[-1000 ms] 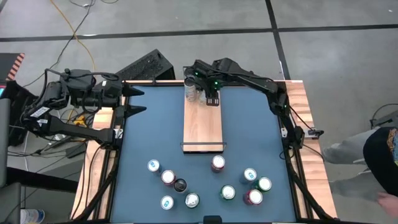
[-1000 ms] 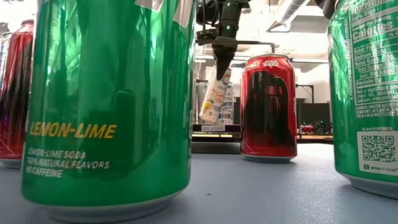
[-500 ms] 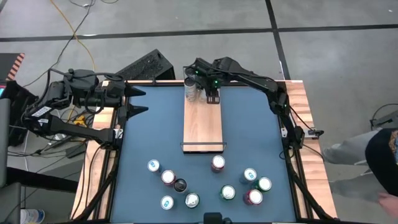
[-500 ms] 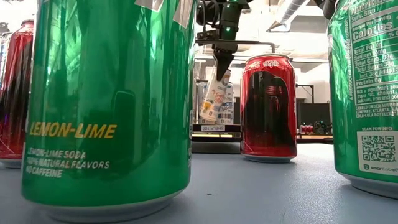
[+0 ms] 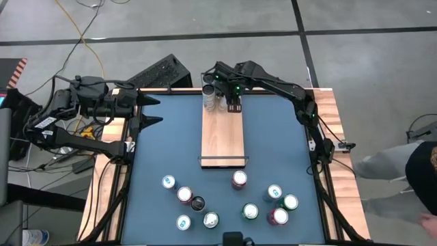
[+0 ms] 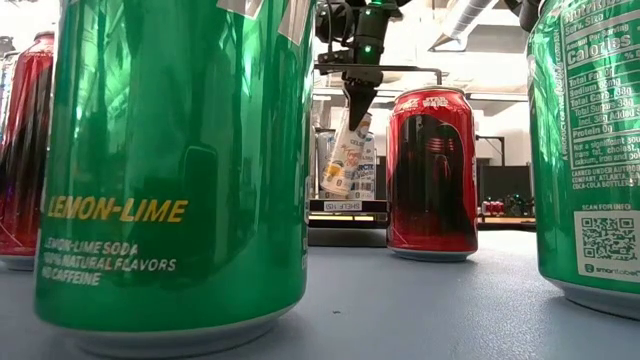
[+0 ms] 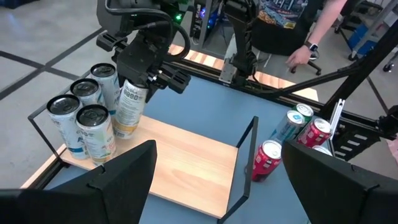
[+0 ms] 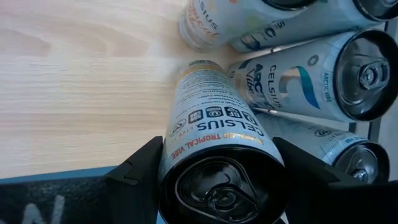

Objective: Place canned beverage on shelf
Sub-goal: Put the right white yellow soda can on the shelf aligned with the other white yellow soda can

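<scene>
Little has been changed since a second ago: the right gripper [image 5: 220, 96] is still held at the far end of the shelf [image 5: 222, 137], and the white tropical-vibe can [image 8: 214, 130] clamped in it is seen slightly straighter in the low view than before, though still leaning. The can is pinched between the two dark fingers [image 8: 140, 171], which are spread only as far as its body allows; in the left wrist view it [image 7: 129, 107] is seen tilted, its base down on the pale wood plank and its top under the gripper [image 7: 147, 67]. Just beside the held can, on the side nearer the shelf's far wire rail, four other slim cans [image 7: 84, 118] are standing upright and close together, one of them marked Celsius [image 8: 305, 84]; the held can is close against them, and whether it touches them cannot be told. Toward the near end, away from the gripper, the plank is bare up to the black wire rail [image 7: 244, 158]. Beyond that rail, a loose group of cans [image 5: 232, 200] is spread over the blue worktop [image 5: 167, 147], with a red can [image 6: 430, 170] nearest the shelf and a large green lemon-lime can [image 6: 175, 160] closest to the low camera. The left gripper [image 5: 149, 111] is held well apart at the worktop's left edge, its fingers spread wide and holding nothing. A person [image 5: 403, 171] is seen beyond the right side of the worktop.
</scene>
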You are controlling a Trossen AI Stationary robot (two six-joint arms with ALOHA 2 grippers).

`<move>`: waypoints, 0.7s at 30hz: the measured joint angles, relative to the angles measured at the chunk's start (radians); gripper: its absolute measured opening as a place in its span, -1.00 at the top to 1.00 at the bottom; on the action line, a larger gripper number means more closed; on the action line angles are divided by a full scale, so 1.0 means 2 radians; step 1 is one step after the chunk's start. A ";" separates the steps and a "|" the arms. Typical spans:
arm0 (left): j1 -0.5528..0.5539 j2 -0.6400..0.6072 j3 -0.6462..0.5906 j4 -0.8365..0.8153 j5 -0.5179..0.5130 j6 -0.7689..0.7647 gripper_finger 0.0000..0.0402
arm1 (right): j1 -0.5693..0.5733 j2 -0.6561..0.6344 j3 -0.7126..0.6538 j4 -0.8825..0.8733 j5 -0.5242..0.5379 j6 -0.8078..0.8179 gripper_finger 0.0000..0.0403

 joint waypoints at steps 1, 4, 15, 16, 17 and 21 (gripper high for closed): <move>0.000 0.000 0.000 0.000 0.000 0.000 -0.65 | 0.000 0.000 0.000 0.003 0.000 -0.001 -0.18; 0.000 0.000 0.000 0.000 0.000 0.004 -0.65 | 0.000 0.000 0.000 0.008 0.000 -0.002 -0.19; 0.000 0.000 0.000 0.000 0.000 0.004 -0.65 | 0.000 0.000 0.000 0.003 0.000 -0.002 -0.19; 0.000 0.000 0.000 0.000 0.000 0.003 -0.65 | 0.000 0.000 0.000 0.002 0.000 -0.002 -0.19; 0.000 0.000 0.000 0.000 0.000 0.003 -0.65 | 0.000 0.000 0.000 0.002 0.000 -0.002 -0.19; 0.000 0.000 0.000 0.000 0.000 0.001 -0.65 | 0.000 0.000 0.000 0.003 0.000 -0.002 -0.19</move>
